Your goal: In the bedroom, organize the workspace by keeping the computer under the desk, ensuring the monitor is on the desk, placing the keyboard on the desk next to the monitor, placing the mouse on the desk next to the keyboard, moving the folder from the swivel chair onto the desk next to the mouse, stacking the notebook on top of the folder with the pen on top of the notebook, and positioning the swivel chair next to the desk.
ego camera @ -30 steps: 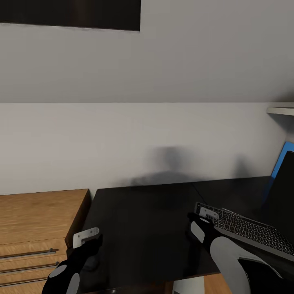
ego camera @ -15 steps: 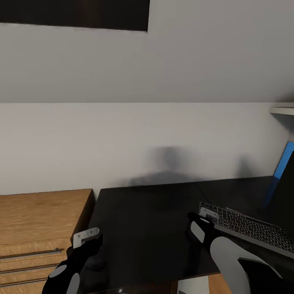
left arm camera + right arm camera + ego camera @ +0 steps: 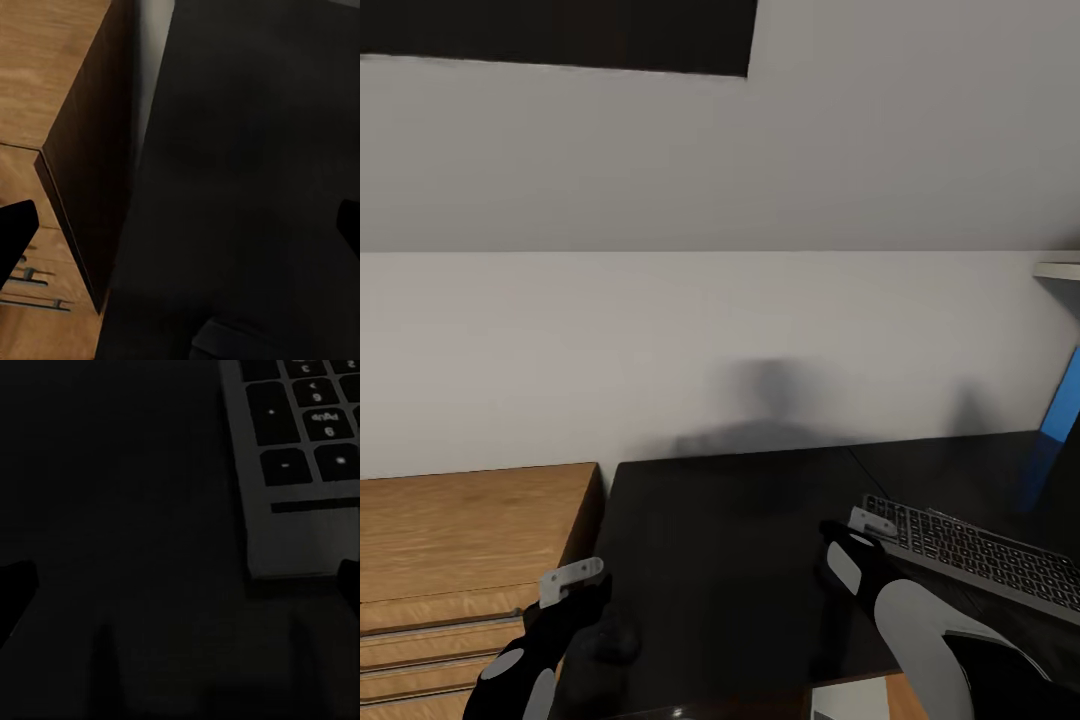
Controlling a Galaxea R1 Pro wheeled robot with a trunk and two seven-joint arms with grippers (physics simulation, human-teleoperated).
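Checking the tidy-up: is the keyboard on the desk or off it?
On it. The keyboard lies flat on the desk, its corner resting on the black top beside the right gripper.

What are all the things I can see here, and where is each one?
desk: one, black top, centre, against the wall.
keyboard: one, black keys with grey rim, lying on the desk's right part.
wooden drawer unit: one, light brown with metal handles, left of the desk.
blue panel: one, bright blue, right edge behind the desk.
shelf: one, pale, upper right on the wall.
dark rectangle: one, black, top of the wall.
left gripper: one, black and white, over the desk's left edge, open.
right gripper: one, black and white, at the keyboard's near end, open.
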